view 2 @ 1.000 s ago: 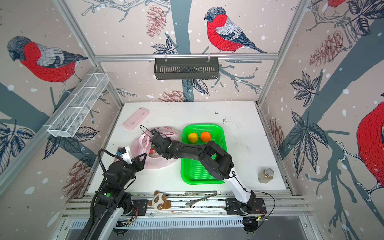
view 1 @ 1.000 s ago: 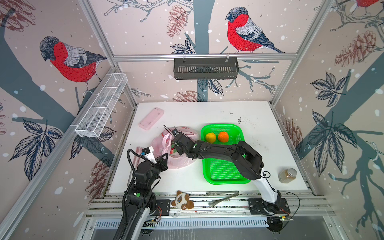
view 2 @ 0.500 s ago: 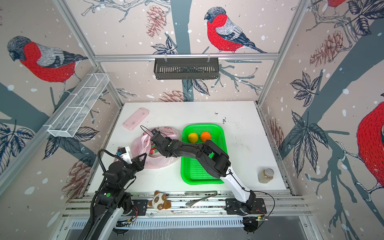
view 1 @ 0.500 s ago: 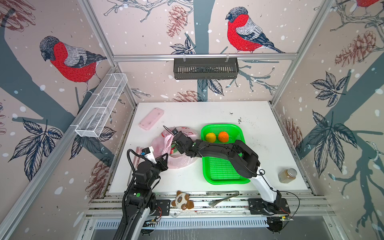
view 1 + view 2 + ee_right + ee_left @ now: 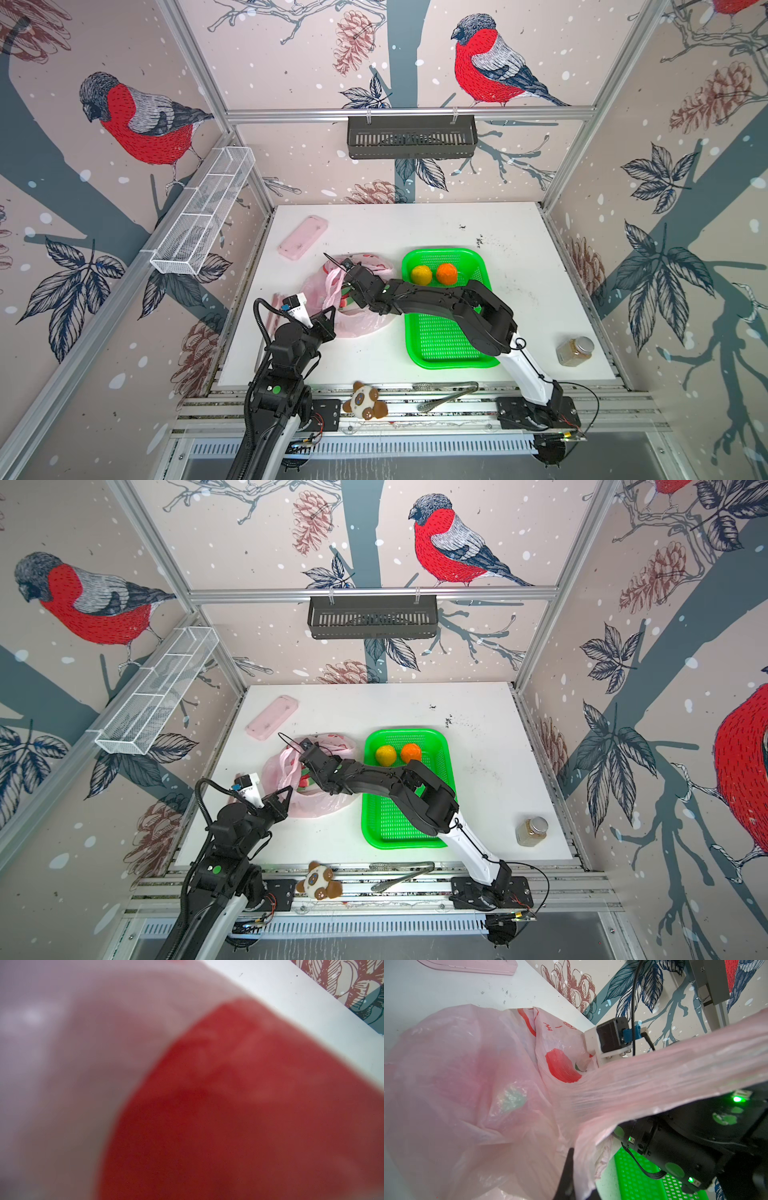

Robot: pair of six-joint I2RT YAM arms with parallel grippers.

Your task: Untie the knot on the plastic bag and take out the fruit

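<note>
The pale-pink plastic bag [image 5: 361,324] [image 5: 316,806] lies left of the green tray, its mouth open. My left gripper [image 5: 330,314] [image 5: 286,791] is shut on the bag's near edge. In the left wrist view two dark fingertips show with film [image 5: 654,1076] pinched between them. My right gripper [image 5: 348,291] [image 5: 306,771] reaches into the mouth, its jaws hidden by plastic. A red and green dragon fruit [image 5: 343,300] shows inside. Blurred film [image 5: 62,1064] and red fill the right wrist view. The yellow ball [image 5: 421,274] and orange ball [image 5: 446,273] lie in the tray. The knot is out of view.
The green tray [image 5: 449,349] sits under my right arm. A pink case [image 5: 302,237] lies at the back left and a jar [image 5: 575,351] at the front right. A plush toy [image 5: 365,405] and metal tongs [image 5: 446,392] rest on the front rail.
My right arm's elbow has shifted slightly toward the bag while its gripper stays in the bag's mouth. The left arm and the bag have barely moved.
</note>
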